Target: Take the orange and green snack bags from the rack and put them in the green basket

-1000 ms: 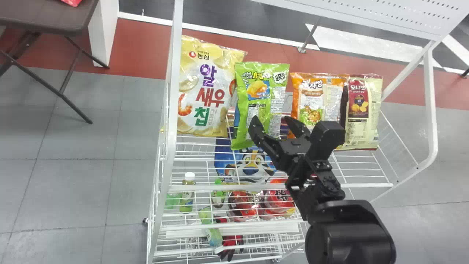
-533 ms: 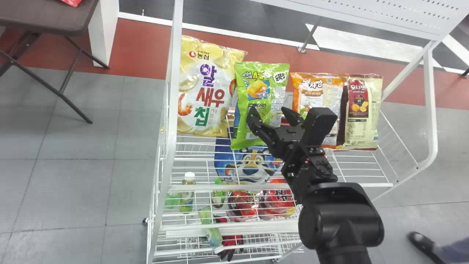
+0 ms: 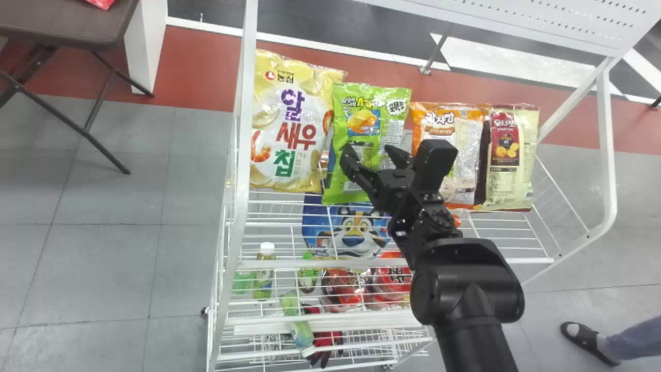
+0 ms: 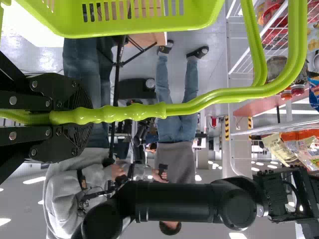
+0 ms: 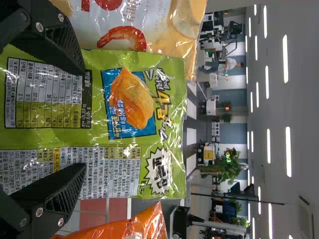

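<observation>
1. The white rack (image 3: 242, 119) carries both wanted bags on its upper tier; bottles (image 3: 264, 276) and red packs (image 3: 395, 276) sit lower. A shallow grip could let a bag slide down onto the wires.
2. The green basket (image 4: 134, 29) hangs by its handle (image 4: 214, 98), with the left gripper (image 4: 82, 117) clamped around it. I cannot tell what it holds; it may swing if a bag catches its rim.
3. The big chip bag (image 3: 289, 139) stands hard beside the green bag (image 3: 356, 119). Jaws closing too wide could pinch or drag it along.
4. The green bag leans upright, the right gripper (image 3: 367, 149) before it with jaws apart. Glossy film may slip, or simply get pushed back.
5. The orange bag (image 3: 439, 121) stands just beyond, near the right gripper's wrist, which could knock it over on withdrawal.
</observation>
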Robot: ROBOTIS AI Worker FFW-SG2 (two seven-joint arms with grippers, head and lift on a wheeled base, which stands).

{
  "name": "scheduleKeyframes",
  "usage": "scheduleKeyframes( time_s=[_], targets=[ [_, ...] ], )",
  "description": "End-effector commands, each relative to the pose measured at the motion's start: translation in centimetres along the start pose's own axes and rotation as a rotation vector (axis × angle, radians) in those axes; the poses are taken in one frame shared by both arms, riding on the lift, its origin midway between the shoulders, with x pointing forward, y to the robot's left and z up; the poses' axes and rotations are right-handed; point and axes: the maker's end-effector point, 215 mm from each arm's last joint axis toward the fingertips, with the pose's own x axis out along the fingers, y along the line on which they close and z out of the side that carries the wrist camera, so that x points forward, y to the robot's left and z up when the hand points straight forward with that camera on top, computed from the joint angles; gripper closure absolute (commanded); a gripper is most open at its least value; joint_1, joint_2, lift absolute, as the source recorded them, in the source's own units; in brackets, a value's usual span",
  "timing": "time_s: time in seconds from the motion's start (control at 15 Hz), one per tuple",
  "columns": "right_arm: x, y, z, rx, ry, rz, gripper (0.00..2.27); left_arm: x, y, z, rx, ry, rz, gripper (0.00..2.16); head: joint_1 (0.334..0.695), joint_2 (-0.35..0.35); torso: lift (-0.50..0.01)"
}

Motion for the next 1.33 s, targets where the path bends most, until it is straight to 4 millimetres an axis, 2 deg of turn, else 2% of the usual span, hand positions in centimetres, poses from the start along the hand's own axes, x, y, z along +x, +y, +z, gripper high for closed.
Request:
scheduleKeyframes(
  time_s=[0.0, 0.07, 0.2, 0.33, 0.53, 0.67, 0.93, 1.13, 1.27],
  targets=[
    [0.2, 0.9, -0.7, -0.015, 0.027, 0.021, 1.44, 0.0, 0.1, 0.1, 0.0, 0.0, 0.002, 1.95, 0.695, -0.35, 0.0],
    [-0.1, 1.0, -0.7, -0.012, 0.022, 0.023, 1.99, 0.0, 0.1, 0.2, 0.002, -0.001, 0.002, 1.95, 0.695, -0.35, 0.0],
    [-0.8, 1.3, 0.0, -0.019, -0.002, 0.027, 2.15, 0.0, 0.0, 0.2, 0.003, -0.001, 0.002, 1.95, 0.695, -0.35, 0.0],
    [-1.8, 1.4, 1.2, -0.028, -0.035, 0.027, 2.19, 0.1, 0.0, 0.3, 0.004, -0.001, 0.0, 1.95, 0.695, -0.35, 0.0],
    [-3.0, 0.0, 2.2, -0.028, -0.064, 0.004, 2.22, 0.1, -0.1, 0.5, 0.011, -0.002, -0.001, 1.95, 0.695, -0.35, 0.0],
    [-4.6, 0.0, 3.5, -0.028, -0.089, 0.004, 2.22, 0.0, -0.3, 0.7, 0.015, -0.004, -0.005, 1.95, 0.695, -0.35, 0.0],
    [-9.5, 0.4, 5.5, 0.013, -0.082, 0.029, 2.22, -0.3, -0.6, 1.2, 0.025, -0.013, -0.011, 1.95, 0.695, -0.35, 0.0],
    [-13.9, 1.5, 5.3, 0.066, -0.025, 0.096, 2.22, -0.5, -0.8, 2.1, 0.04, -0.023, -0.012, 1.95, 0.695, -0.35, 0.0],
    [-17.1, 2.2, 6.3, 0.091, -0.031, 0.142, 2.22, -0.5, -0.7, 2.8, 0.051, -0.027, -0.004, 1.95, 0.695, -0.35, 0.0]
  ],
)
